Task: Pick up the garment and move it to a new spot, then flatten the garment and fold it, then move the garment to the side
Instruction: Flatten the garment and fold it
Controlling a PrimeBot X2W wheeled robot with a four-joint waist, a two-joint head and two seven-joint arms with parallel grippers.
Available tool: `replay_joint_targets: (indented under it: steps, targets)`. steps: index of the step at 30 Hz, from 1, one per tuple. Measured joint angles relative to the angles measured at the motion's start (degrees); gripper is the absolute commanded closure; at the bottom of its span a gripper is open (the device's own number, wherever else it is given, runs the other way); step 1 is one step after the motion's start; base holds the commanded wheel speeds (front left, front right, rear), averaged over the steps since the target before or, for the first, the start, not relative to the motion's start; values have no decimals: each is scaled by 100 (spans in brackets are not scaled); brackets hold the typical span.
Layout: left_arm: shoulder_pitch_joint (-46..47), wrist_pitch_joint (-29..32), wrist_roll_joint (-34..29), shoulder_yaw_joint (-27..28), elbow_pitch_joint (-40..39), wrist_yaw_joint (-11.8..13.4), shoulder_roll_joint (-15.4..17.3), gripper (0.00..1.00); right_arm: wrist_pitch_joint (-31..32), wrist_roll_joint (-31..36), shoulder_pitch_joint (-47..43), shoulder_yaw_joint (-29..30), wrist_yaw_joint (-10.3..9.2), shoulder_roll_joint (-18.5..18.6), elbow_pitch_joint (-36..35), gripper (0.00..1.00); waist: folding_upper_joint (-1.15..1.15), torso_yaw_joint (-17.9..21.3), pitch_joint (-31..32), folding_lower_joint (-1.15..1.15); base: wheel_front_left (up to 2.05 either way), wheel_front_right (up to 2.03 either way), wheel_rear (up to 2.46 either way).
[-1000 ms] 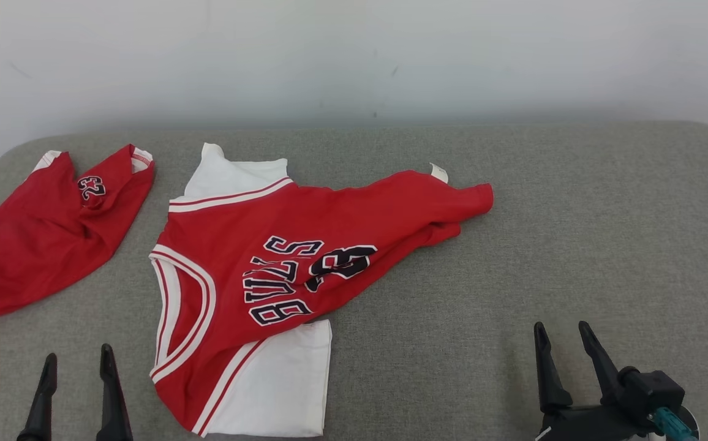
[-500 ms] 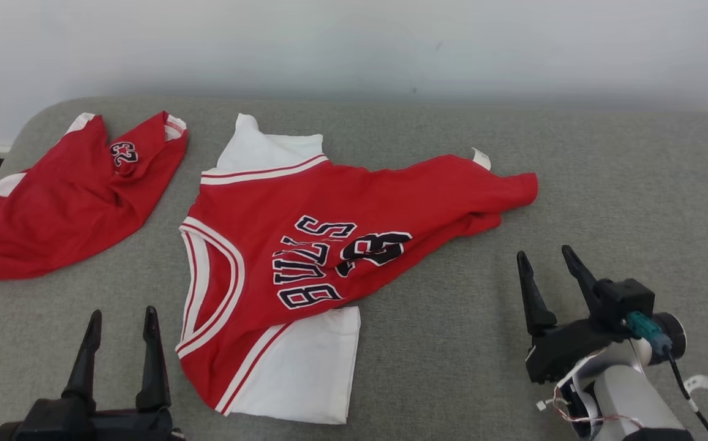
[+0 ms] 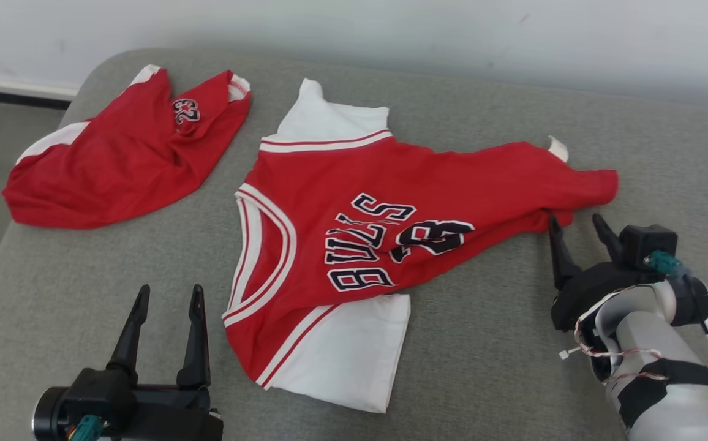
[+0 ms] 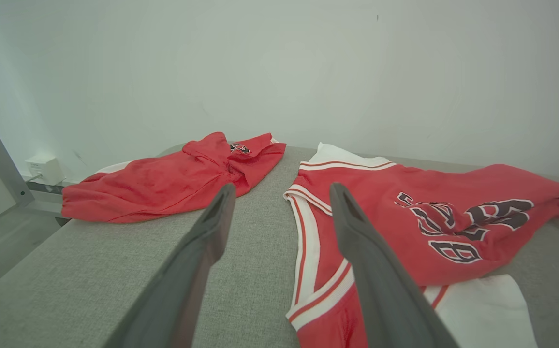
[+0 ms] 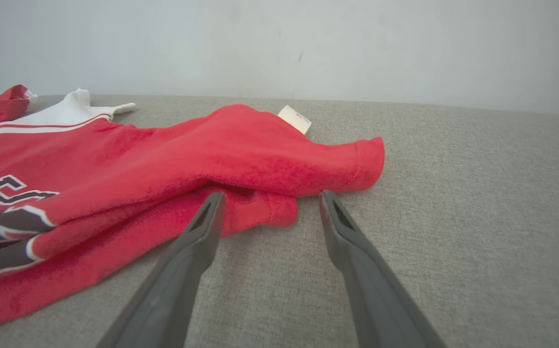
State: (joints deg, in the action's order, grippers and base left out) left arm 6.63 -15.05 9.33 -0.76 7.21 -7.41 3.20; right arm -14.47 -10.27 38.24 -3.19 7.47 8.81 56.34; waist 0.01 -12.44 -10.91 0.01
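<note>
On the grey padded surface (image 3: 636,153), the red jersey (image 3: 391,226) is laid crumpled, with "BULLS" and "23" printed across it. Its white tag (image 3: 557,148) is too small to be read. The right gripper (image 3: 576,219) is held spread at the hem corner, perhaps touching it. The left gripper (image 3: 169,291) is held spread beside the neckline. "23" is also read on a second red garment (image 3: 127,159).
</note>
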Motion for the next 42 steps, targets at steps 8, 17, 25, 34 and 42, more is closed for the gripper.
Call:
replay_joint_targets:
  steps: [8, 17, 25, 34, 42]
  targets:
    - [127, 0, 64, -191, 88, -1, -11, 0, -18, -47, 519, 169, 0, 79, 893, 0, 0, -311, -233, 0, 0, 0, 0]
    - [158, 0, 65, -119, 124, -2, -5, 0, -48, -182, 640, 133, 1, 38, 846, 100, 0, -314, -274, 0, 0, 0, 0]
    - [-147, 0, -16, 280, 71, -10, 41, 0, -60, -148, -486, 193, 1, 165, -940, 100, 0, 77, -23, -1, 0, 0, 0]
    - [-457, 0, -104, 614, -86, -10, 66, 0, -5, -198, -1718, 725, 1, 422, -2370, 100, -1, 612, 293, -2, 0, 0, 0]
    - [-505, 0, -130, 580, -133, -10, 62, 0, 672, -65, -2772, 1361, 1, 266, -3901, 100, -1, 785, 416, -2, 0, 0, 0]
